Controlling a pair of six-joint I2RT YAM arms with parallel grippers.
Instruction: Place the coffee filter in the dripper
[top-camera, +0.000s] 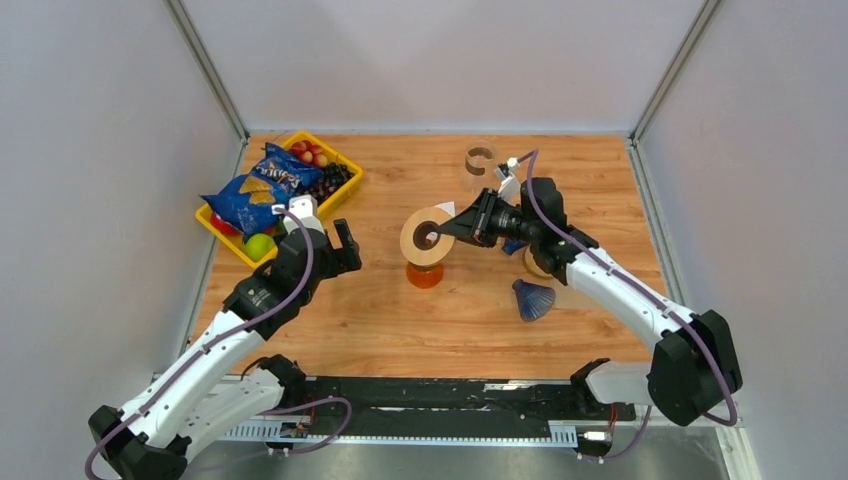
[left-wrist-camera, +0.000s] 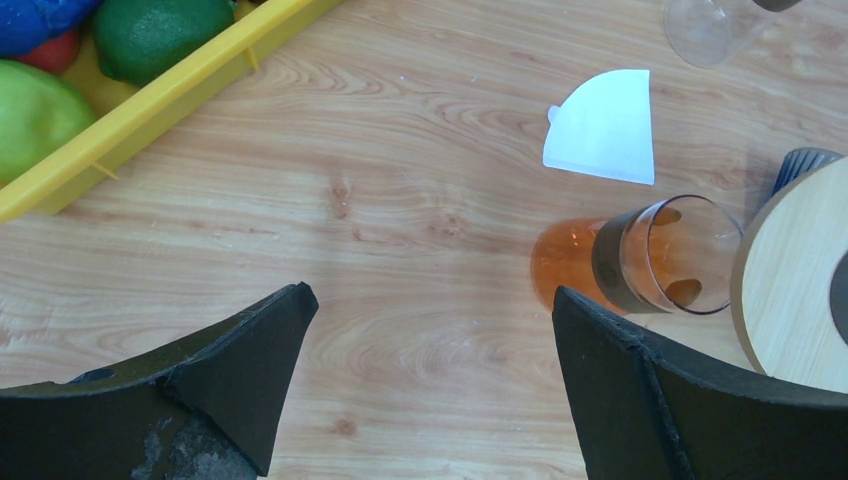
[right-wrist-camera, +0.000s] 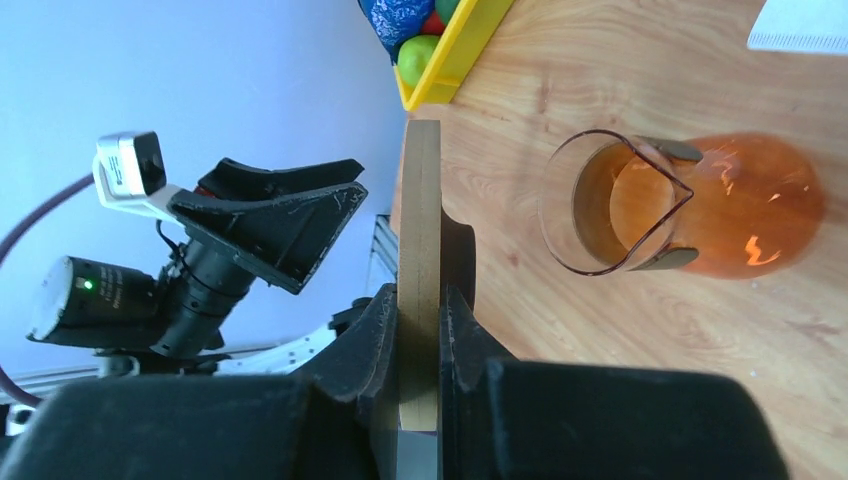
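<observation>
Blue chip bag (top-camera: 258, 190), lettering unreadable, right pincer (top-camera: 437, 236) gripping wooden disc (top-camera: 414, 226)

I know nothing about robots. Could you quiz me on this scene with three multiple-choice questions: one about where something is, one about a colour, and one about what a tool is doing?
1. The white paper filter lies:
A) in a fruit basket
B) flat on the table
C) on a shelf

2. The glass carafe is tinted:
A) orange
B) green
C) purple

3. The right tool is:
A) wide open and empty
B) shut on the wooden disc
C) shut on a lime

Answers:
1. B, as the filter rests on bare wood, apart from the carafe.
2. A, as the carafe's body glows orange in both wrist views.
3. B, as the right wrist view shows both fingers pressed against the disc's two faces, holding it on edge.
</observation>
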